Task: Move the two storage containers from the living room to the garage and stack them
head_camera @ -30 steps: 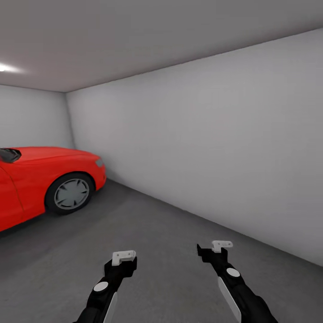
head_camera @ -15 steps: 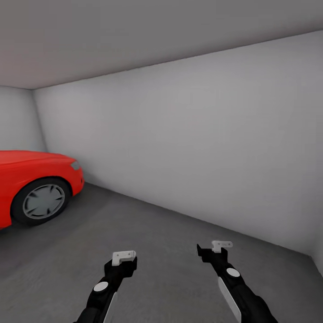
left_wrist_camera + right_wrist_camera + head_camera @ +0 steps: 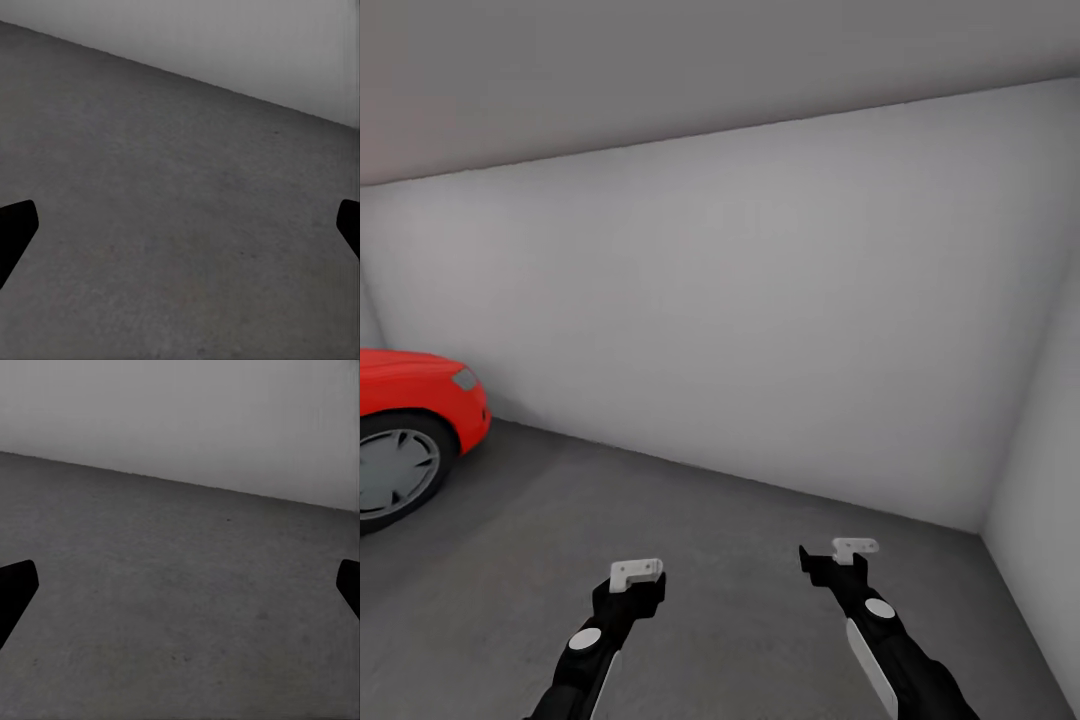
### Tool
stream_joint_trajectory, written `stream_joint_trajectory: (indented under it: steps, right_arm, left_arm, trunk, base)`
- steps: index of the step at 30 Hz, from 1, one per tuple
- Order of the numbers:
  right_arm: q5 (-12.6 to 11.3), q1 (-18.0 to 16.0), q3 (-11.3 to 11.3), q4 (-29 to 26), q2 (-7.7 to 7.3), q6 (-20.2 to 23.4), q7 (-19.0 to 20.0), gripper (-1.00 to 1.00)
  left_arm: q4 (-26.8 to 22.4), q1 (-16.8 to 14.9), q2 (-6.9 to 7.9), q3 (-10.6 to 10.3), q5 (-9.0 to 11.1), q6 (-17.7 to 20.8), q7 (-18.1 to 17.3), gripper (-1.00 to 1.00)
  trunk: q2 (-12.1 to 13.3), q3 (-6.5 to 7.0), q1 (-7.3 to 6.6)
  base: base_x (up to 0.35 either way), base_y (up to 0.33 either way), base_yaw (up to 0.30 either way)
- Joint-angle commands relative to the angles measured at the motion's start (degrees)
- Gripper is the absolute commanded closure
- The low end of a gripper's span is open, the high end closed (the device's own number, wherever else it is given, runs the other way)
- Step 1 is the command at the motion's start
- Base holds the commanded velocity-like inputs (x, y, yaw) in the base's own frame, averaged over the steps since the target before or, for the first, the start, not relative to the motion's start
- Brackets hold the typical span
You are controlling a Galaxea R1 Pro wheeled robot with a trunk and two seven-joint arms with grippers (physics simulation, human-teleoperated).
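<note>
Garage, corner section, as I see it from the head camera.

Floor (image 3: 760, 560): dark grey concrete, matte and faintly mottled, running from under my arms to the base of the walls.

Back wall (image 3: 740, 320): plain white, meeting the floor along a line that slopes down toward the right.

Side wall (image 3: 1050, 470): plain white, joining the back wall in a vertical corner at the right.

Ceiling (image 3: 660, 70): flat grey.

Car (image 3: 415, 400): red, at the left edge; I see its nose, one headlight and part of a front wheel with a grey hubcap. It stands on the floor, near the back wall and well apart from my arms.

Left gripper (image 3: 636, 575): black arm with a white tip, held low over the floor, left of centre. In the left wrist view its two fingers (image 3: 15, 232) sit at opposite edges of the picture, spread wide, with bare concrete between them. It holds nothing.

Right gripper (image 3: 853, 550): matching arm, right of centre, a little farther forward than the left. In the right wrist view its fingers (image 3: 15, 589) are likewise spread wide, with floor and wall between. It holds nothing.

Storage bins: I cannot place them from these pictures.
</note>
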Motion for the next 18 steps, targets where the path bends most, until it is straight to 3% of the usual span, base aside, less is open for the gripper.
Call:
stream_joint_trajectory:
  steps: [1, 18]
  right_arm:
    - [-0.6, 0.0, 0.4, -0.1, -0.08, 0.2, -0.4, -1.0]
    - [-0.6, 0.0, 0.4, 0.0, -0.08, 0.2, -0.4, -1.0]
  left_arm:
    - [-0.1, 0.0, 0.0, -0.1, -0.2, 0.3, 0.3, -1.0]
    - [0.0, 0.0, 0.0, -0.1, -0.2, 0.3, 0.3, -1.0]
  trunk:
    - [0.0, -0.03, 0.02]
    - [0.0, -0.03, 0.02]
  base:
    - [0.0, 0.0, -0.3]
    - [0.0, 0.0, -0.3]
